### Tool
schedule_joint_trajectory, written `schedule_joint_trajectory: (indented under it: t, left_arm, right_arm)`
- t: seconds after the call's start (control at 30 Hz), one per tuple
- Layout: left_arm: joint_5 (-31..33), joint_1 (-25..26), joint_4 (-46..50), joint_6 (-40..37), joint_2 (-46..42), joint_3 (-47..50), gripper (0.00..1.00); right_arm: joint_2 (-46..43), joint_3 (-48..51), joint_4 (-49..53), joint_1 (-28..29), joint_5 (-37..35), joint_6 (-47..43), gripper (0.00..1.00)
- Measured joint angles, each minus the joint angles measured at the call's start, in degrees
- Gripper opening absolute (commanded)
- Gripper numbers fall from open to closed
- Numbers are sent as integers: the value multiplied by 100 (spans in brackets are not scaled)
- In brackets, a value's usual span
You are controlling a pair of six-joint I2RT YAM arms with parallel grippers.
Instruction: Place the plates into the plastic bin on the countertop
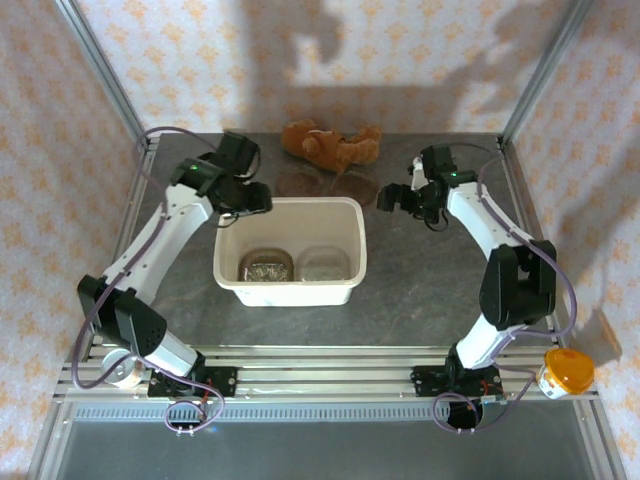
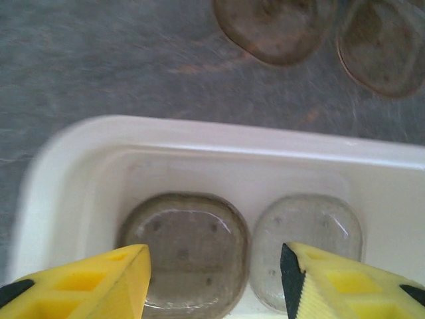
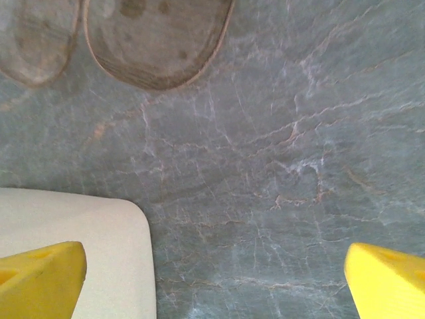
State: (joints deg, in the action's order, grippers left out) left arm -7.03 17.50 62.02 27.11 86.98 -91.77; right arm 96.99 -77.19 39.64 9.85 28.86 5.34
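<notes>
L gripper (image 2: 214,276) hangs over far-left part of plastic bin (image 2: 73,153), jaws apart, nothing btwn them. Under it, on bin floor: darker plate (image 2: 182,246) left, paler plate (image 2: 309,236) right, side by side. Two more plates (image 2: 275,26) lie flat on countertop (image 2: 99,60) just beyond bin's far wall, near teddy (image 1: 330,145). R gripper (image 3: 214,279) spread wide, empty, over bare stone by bin's far-right corner. Judgement: R arm looks nearer for next pick. Plates lie flush & look slick, so approach low at rim, pinch edge, lift well above bin wall before crossing, set beside others.
</notes>
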Motion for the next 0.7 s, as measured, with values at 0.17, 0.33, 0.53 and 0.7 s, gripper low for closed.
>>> schedule_joint_trajectory:
  t: [0.17, 0.33, 0.53, 0.7]
  left_arm:
    - [-59, -704, 234, -76, -343, 4, 59]
    - [-177, -914, 341, -229, -363, 136, 59]
    - [-479, -914, 282, -302, -365, 407, 59]
    - [-623, -914, 125, -258, -525, 605, 59]
  right_arm:
    - [444, -223, 109, 151, -22, 57, 99]
    - [852, -544, 105, 201, -192, 293, 95]
    - [2055, -1574, -20, 201, -289, 634, 81]
    - [2992, -2490, -31, 201, -426, 870, 69]
